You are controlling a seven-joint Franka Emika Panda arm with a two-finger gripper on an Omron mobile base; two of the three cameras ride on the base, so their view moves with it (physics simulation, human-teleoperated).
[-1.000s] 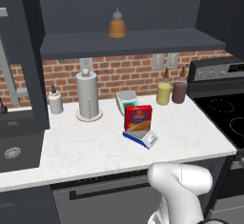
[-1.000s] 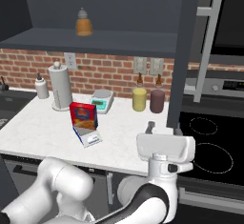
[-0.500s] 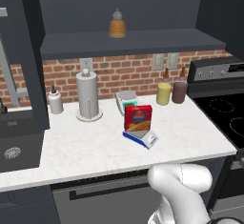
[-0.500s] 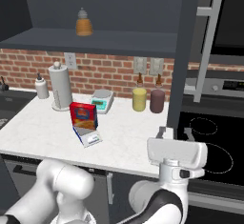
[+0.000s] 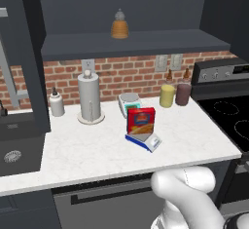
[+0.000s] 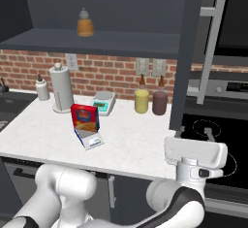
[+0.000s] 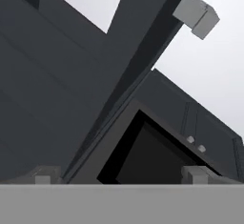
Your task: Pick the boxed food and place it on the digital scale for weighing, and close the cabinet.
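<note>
- Box [image 5: 141,121]: red, upright on the scale [image 5: 144,141], well off to the left of the jaws and farther back on the desk [image 5: 97,150]. By its seat on the plate, the weighing step looks done.
- Scale: blue base, grey plate, white display facing the desk's front edge so it can be read.
- Cabinet [image 6: 186,52]: right door stands swung out over the desk's right end, just ahead of and above the jaws; left door [image 5: 26,52] also out. Shelf bare to view but for the amber bottle, so closing is judged the step in hand.
- Handle [image 6: 211,47]: long silver bar on the right door, above the jaws.
- Gripper [image 7: 119,178]: jaws wide, holding nothing; hand tilted up at the door's dark panelling, likely lining up for a push.
- Bottle [image 5: 119,26]: amber, on the shelf, far up and left of the jaws.
- Also on the desk, left of the jaws: white scale [image 5: 129,103], paper roll [image 5: 89,98].
</note>
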